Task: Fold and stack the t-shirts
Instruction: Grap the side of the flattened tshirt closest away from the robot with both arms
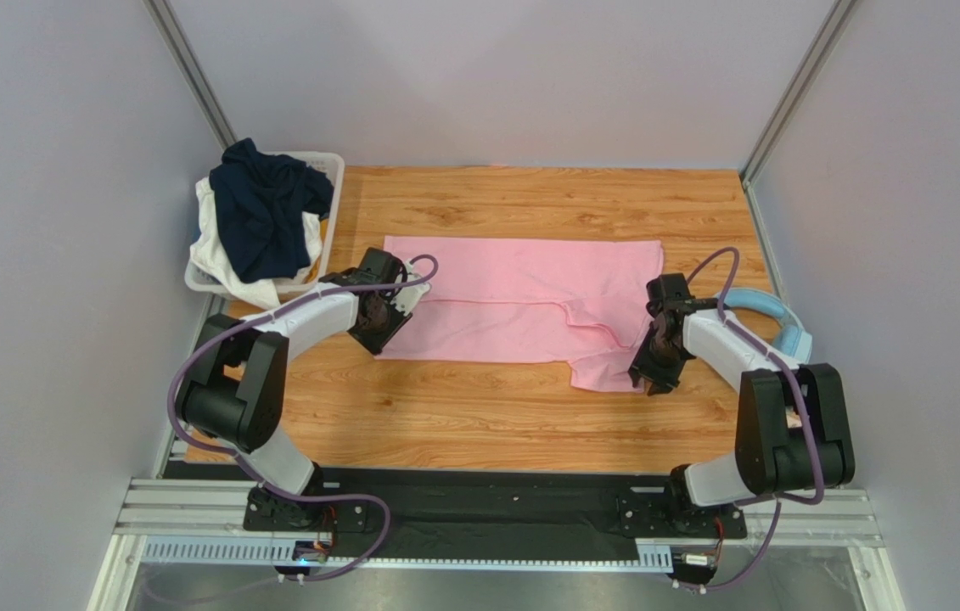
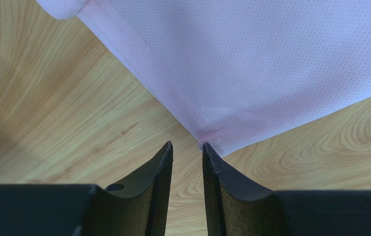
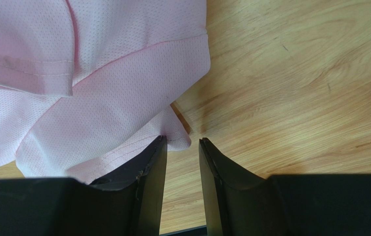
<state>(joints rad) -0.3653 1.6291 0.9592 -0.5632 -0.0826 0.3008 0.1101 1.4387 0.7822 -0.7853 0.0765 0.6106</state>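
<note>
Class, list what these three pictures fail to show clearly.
Top view: the right arm covers part of the headphones.
Top view: the navy shirt hides the inside of the basket.
Wrist views: frame edges cut off most of the pink shirt.

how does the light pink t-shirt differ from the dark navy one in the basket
The light pink cloth t-shirt lies spread out on the wooden table; the dark navy cloth t-shirt sits crumpled in the white plastic basket. The left hand and right hand are at the pink one's near corners; neither touches the navy one. Both are plain soft cloth.
</note>
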